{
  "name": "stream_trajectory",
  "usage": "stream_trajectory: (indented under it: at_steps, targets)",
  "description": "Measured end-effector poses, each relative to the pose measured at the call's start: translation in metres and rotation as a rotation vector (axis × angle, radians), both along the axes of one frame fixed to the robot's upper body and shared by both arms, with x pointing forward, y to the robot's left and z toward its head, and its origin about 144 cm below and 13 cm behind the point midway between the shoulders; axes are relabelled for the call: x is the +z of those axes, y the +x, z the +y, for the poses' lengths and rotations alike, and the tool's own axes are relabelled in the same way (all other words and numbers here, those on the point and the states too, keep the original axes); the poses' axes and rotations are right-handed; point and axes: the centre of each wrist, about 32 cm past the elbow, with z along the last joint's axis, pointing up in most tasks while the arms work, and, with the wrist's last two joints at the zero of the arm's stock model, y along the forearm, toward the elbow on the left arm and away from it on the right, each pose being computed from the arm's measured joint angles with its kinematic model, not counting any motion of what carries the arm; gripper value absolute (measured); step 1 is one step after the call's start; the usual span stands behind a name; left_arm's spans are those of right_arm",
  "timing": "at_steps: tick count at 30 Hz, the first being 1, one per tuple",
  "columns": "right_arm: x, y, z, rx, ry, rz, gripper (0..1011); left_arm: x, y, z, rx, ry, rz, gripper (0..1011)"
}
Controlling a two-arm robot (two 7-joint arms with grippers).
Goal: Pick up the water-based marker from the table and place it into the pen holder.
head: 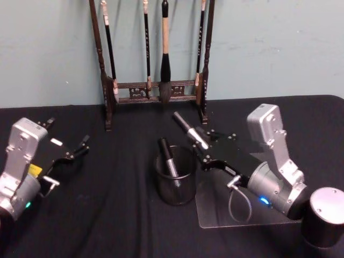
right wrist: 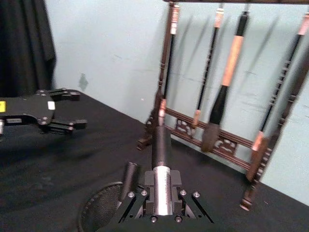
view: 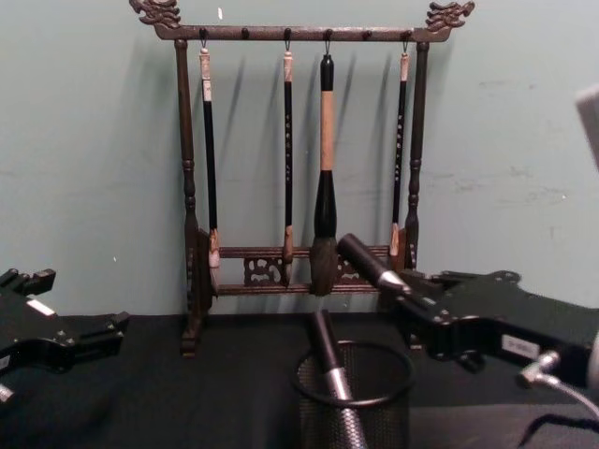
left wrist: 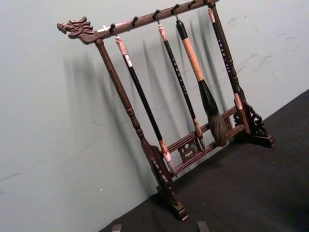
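Jaws of the right gripper [head: 202,146] pinching the water-based marker [head: 185,128] by its silver barrel. The marker is a slim cylinder, silver at the clamped end and black along the free end. It is held tilted, with the black end pointing up and toward the brush rack [head: 150,88]. It hangs clear of the counter [head: 107,220], just above and beside the right rim of the pen holder [head: 185,196], a round black wire-mesh cup. A second marker [head: 168,157] of the same black-and-silver build leans inside the cup. At far left, the left gripper [head: 67,137] rests low over the counter with its jaws spread, well apart from the holder.
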Motion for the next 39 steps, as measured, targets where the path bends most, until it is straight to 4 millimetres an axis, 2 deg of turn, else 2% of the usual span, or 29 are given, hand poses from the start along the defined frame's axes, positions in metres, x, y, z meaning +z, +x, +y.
stream_trajectory:
  at_steps: [2, 14, 39]
  targets:
    - [-0.002, 0.005, 0.007, 0.030, 0.003, -0.007, 197, 0.000, 0.000, 0.000, 0.000, 0.000, 0.000, 1009]
    - [-0.009, 0.018, 0.019, 0.094, 0.040, -0.017, 197, 0.000, 0.000, 0.000, 0.000, 0.000, 0.000, 1009]
    - [-0.023, 0.031, 0.026, 0.153, 0.091, -0.003, 197, 0.000, 0.000, 0.000, 0.000, 0.000, 0.000, 1009]
